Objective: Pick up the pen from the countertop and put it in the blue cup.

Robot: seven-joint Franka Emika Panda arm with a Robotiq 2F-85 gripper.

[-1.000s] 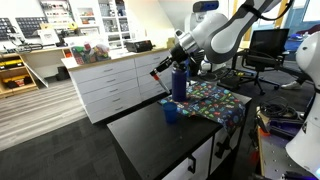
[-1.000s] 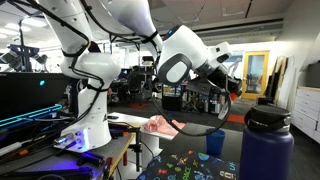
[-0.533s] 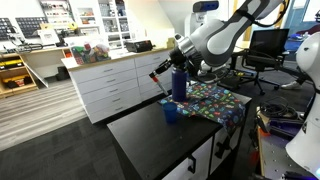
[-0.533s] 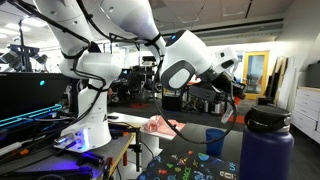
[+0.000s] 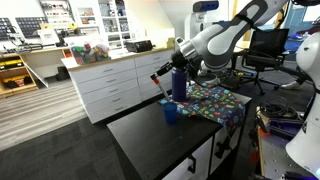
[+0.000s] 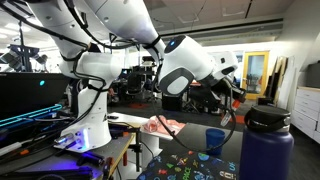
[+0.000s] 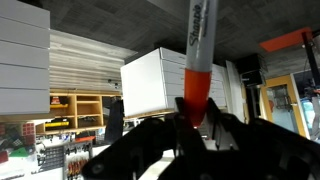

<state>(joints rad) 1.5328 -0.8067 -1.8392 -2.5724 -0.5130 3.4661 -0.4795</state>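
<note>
My gripper (image 7: 196, 118) is shut on the pen (image 7: 199, 50); its orange-red end sits between the jaws and the white barrel sticks out beyond them. In an exterior view the gripper (image 5: 162, 70) hangs in the air above the black countertop (image 5: 140, 135), higher than and a little to the left of the small blue cup (image 5: 171, 113). The cup stands at the edge of a patterned cloth. In the other exterior view the gripper (image 6: 233, 93) is above the blue cup (image 6: 215, 141). The pen is small but can be made out in an exterior view.
A taller dark blue bottle (image 5: 179, 83) with a lid stands just behind the cup on a colourful patterned cloth (image 5: 215, 100); it fills the foreground in an exterior view (image 6: 266, 148). A wood-topped counter with white drawers (image 5: 110, 80) stands behind. An office chair (image 5: 262, 50) is beyond.
The gripper with the pen has drifted slightly sideways above the cup; the pen stays held. The cup and bottle have not moved.
</note>
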